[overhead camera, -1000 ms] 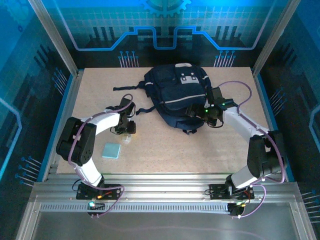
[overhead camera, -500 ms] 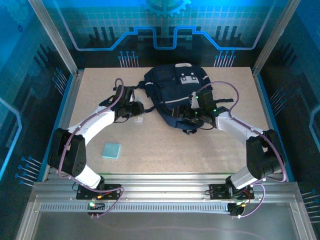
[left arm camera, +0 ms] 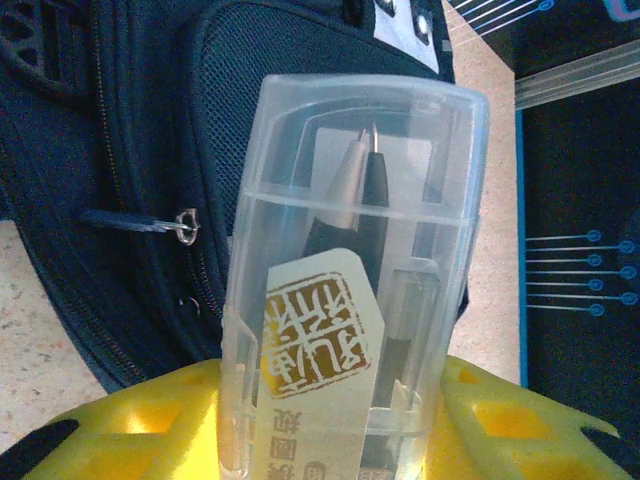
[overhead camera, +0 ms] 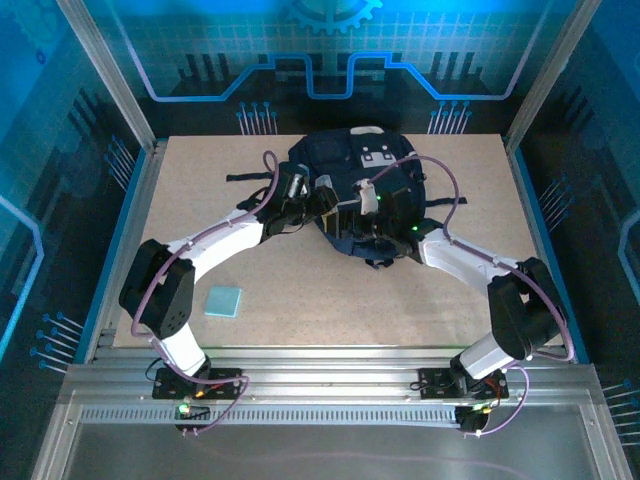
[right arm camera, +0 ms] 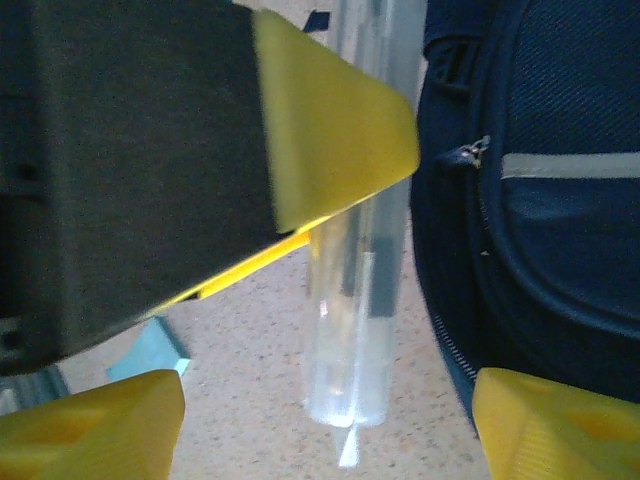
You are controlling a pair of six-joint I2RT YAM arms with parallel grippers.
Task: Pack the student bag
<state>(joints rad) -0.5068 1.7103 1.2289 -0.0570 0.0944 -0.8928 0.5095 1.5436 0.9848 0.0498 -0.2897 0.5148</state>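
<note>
Both arms meet over the student bag [overhead camera: 335, 155]; a light-blue square [overhead camera: 223, 301] lies apart.

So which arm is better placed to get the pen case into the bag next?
Left. The left end effector grips the clear pen case right beside the student bag; the right end effector is closing around the case, not yet holding it.

Left wrist view: the lower edge cuts off the bottom end of the case [left arm camera: 350, 280] and part of the label [left arm camera: 320, 340] print. The bag [left arm camera: 130, 200] runs past the top and left edges. Right wrist view: a blurred black-and-yellow part [right arm camera: 200, 150] hides the case's middle.
</note>
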